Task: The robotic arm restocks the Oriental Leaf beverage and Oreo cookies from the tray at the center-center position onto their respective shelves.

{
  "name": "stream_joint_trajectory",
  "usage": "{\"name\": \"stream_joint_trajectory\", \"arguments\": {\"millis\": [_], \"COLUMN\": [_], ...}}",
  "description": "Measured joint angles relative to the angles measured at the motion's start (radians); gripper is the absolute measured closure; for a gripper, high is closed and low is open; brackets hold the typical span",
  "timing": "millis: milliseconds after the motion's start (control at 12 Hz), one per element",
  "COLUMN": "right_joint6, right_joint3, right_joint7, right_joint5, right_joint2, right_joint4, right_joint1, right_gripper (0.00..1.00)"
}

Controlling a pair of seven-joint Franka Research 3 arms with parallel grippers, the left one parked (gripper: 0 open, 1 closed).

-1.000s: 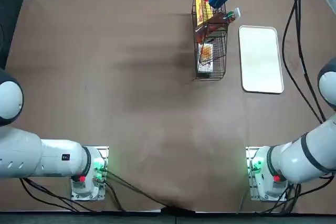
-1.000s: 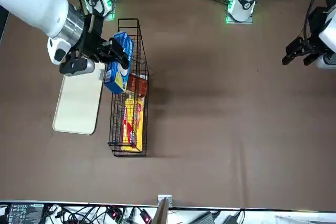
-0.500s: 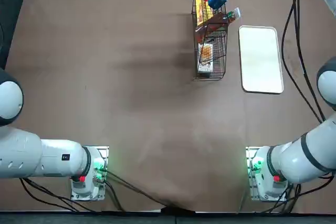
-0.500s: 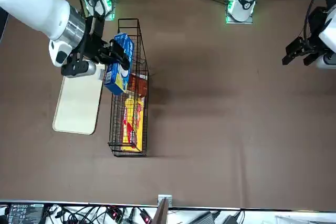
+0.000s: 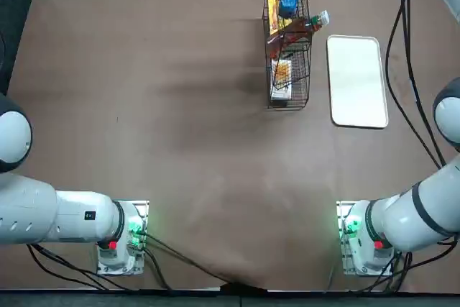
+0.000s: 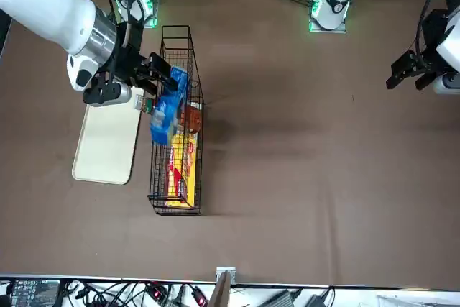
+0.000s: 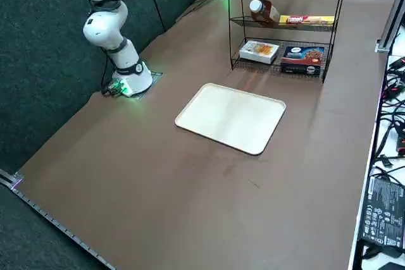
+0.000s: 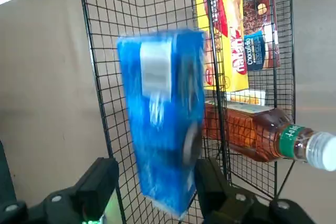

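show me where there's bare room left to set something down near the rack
The tray beside the shelves is bare, as is the table on the rack's other side and toward the arm bases. The rack's far end is crowded: the right gripper, jaws open, at the Oreo cookies, with the Oriental Leaf beverage and yellow packet below.

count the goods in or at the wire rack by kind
tea bottle: 1
blue Oreo packet: 1
yellow packet: 1
boxes: 2
total: 5
The right gripper is open, beside the rack.
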Motion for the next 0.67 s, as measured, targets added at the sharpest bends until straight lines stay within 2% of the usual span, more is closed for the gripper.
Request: {"name": "stream_joint_trajectory", "arguments": {"millis": [500,667], "right_joint6": [0.012,0.012], "right_joint3": [0.0,-0.002], "right_joint7": [0.0,-0.001], "right_joint5": [0.001,0.001], "right_joint2": [0.0,0.0], "right_joint4": [0.001,0.007], "right_joint1": [0.0,-0.002], "right_gripper": [0.11,0.03]}}
